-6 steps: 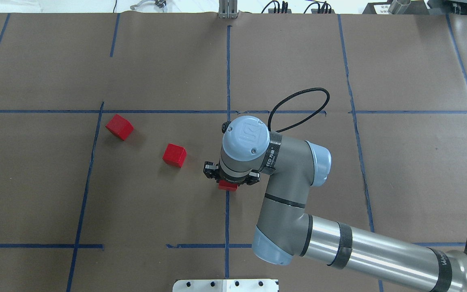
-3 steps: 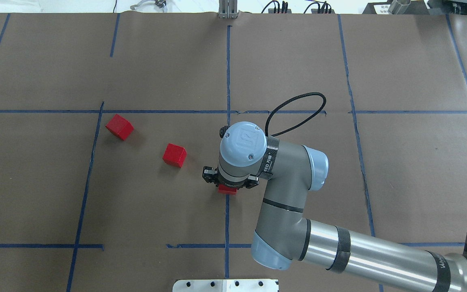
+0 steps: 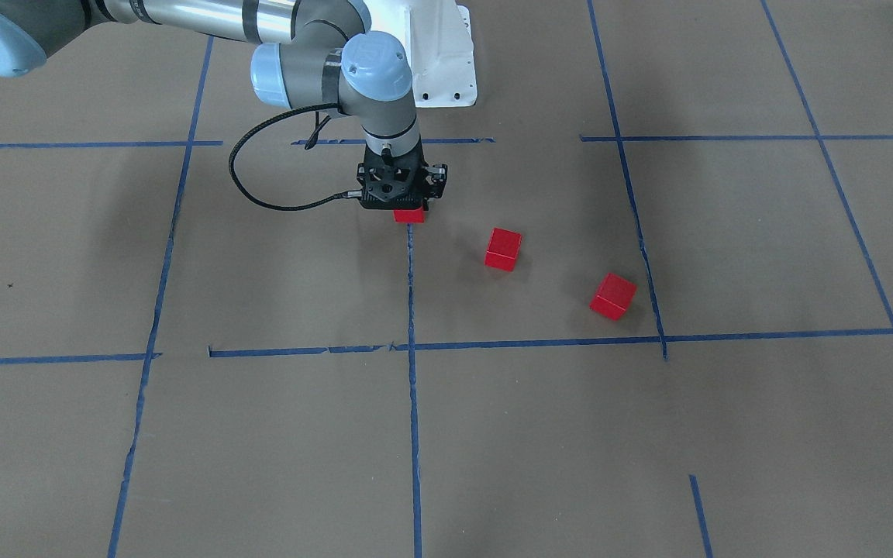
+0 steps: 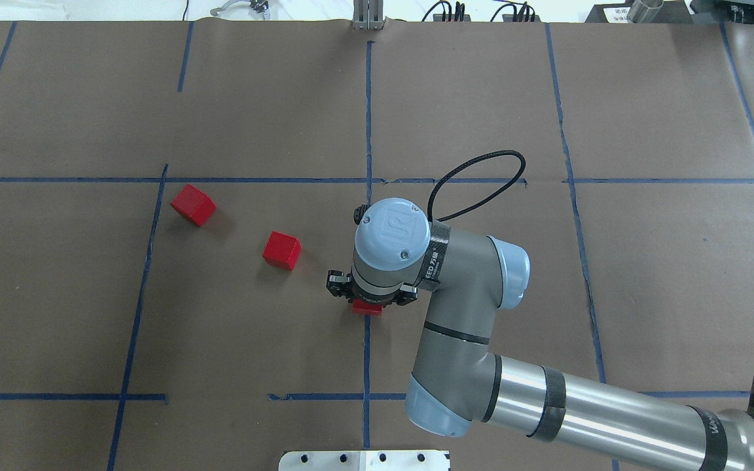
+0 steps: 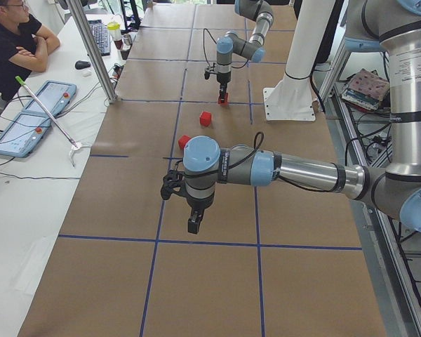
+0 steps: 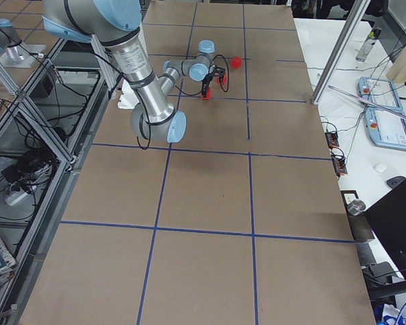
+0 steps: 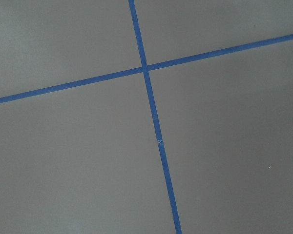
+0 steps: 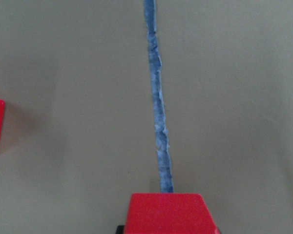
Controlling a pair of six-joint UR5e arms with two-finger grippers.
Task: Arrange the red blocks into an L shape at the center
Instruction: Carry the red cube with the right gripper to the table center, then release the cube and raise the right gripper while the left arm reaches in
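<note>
**Red block gripped on the middle line, two more lying loose**

Red fills the bottom edge of the right wrist view: one of the red blocks [image 8: 168, 212] sits between the fingers of the right gripper [image 3: 408, 209], which are closed on it from either side. The gripper points straight down over the blue tape line [image 4: 366, 353] that splits the center [image 4: 252, 327] of the brown paper worktop [image 4: 678, 294], on the half of that rectangle nearer the robot's white base plate [image 4: 364, 460]. Whether this block rests on the paper or hangs just above it cannot be told. A black cable [image 4: 482, 170] loops out from the wrist.

Further out and to the robot's left, a second red block [image 4: 281, 250] lies flat on the paper, near the gripped one but not touching it. Further again along the same slant, the third red block [image 4: 192, 205] lies turned at an angle, just inside the left border tape of the center and well apart from the second. The three stand in a loose diagonal, so no L is formed yet.

Beyond that border, the left gripper [image 5: 194, 223] hangs above an outer cell, pointing down; its wrist view shows only paper and two crossing tape lines, and I cannot tell whether its fingers are parted or closed. At the far side, a person [image 5: 14, 42] sits at a white desk with folded arms.
</note>
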